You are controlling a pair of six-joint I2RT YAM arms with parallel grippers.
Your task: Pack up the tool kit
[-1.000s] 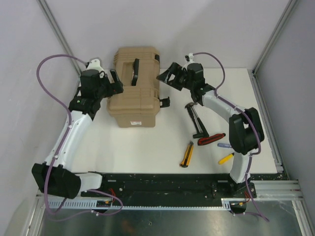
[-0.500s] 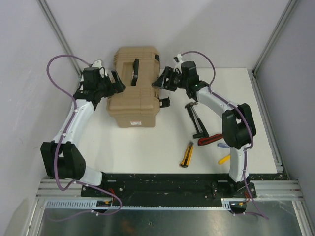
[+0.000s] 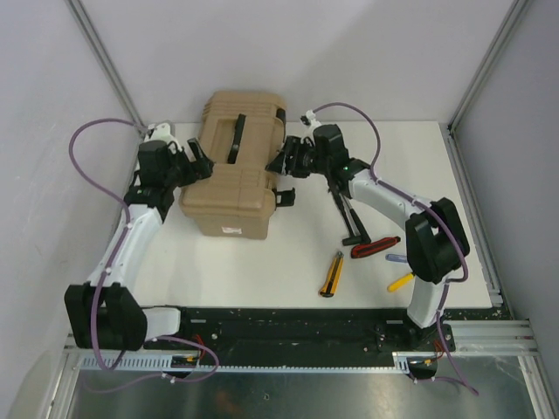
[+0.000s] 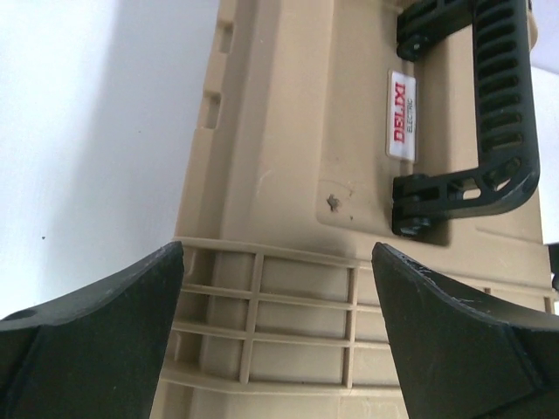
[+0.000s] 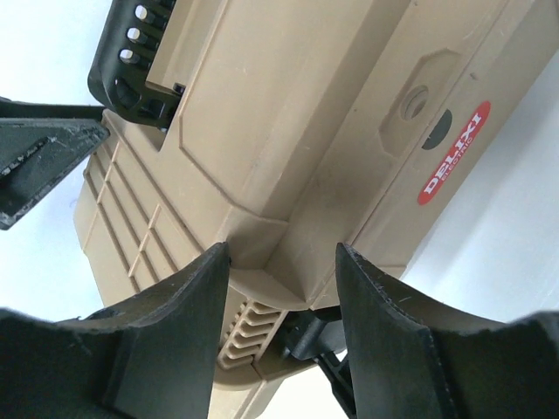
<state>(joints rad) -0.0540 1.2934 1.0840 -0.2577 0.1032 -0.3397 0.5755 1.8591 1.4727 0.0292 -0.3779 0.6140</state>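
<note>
The left gripper (image 4: 278, 262) is spreading its fingers wide apart, with the large tan ribbed hard-plastic toolbox (image 3: 229, 188) just ahead of them. The right gripper (image 5: 278, 259) is straddling a ridge of it between its fingers; I cannot tell whether they are clamping it.

one toolbox (image 3: 231, 179), one knife (image 3: 330, 273), two hammers (image 3: 348, 214), one red tool (image 3: 376, 247), one yellow tool (image 3: 402, 281) and one blue tool (image 3: 397, 258) are counted.

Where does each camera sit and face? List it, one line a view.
Top external: fixed above, behind the bases, looking down at the table; left arm and right arm flank the tool kit.
Left wrist: on the left arm, facing the kit's ribbed end and handle; left pincer shows.
Right wrist: on the right arm, facing the kit's corner; right pincer shows.
Shared: the kit.
</note>
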